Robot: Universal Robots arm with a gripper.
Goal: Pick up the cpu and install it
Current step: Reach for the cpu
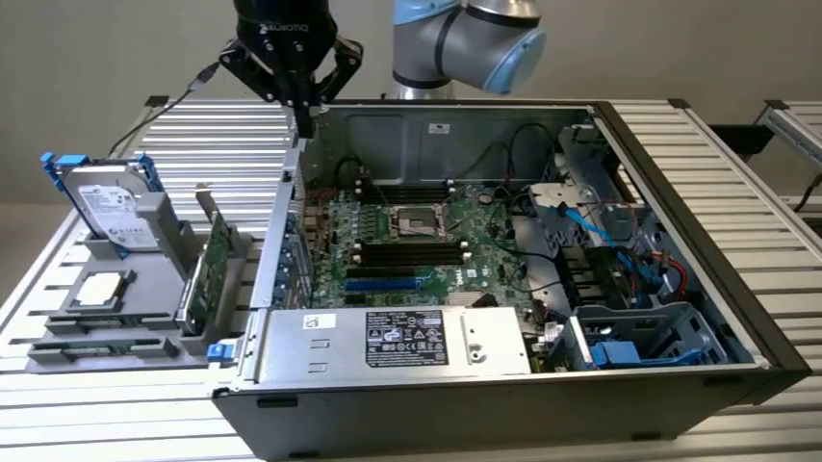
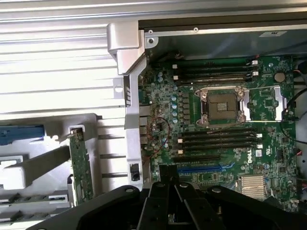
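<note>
The cpu [image 1: 103, 289], a small flat silver square, lies in a grey holder [image 1: 90, 332] at the exterior view's left, beside the open computer case [image 1: 719, 289]. My gripper [image 1: 306, 123] hangs high over the case's far left corner, well away from the cpu, with its black fingers [image 2: 160, 187] shut together and nothing between them. Below it the green motherboard [image 1: 385, 255] lies in the case. The empty cpu socket [image 2: 223, 106] with its metal frame sits in the middle of the board [image 1: 418, 223].
A silver hard drive [image 1: 110, 207] with a blue bracket stands upright in the holder behind the cpu. A green circuit card stands on edge in the holder near the case wall [image 2: 80, 167]. A power supply [image 1: 398, 339], cables and drive cages [image 1: 642, 337] crowd the case.
</note>
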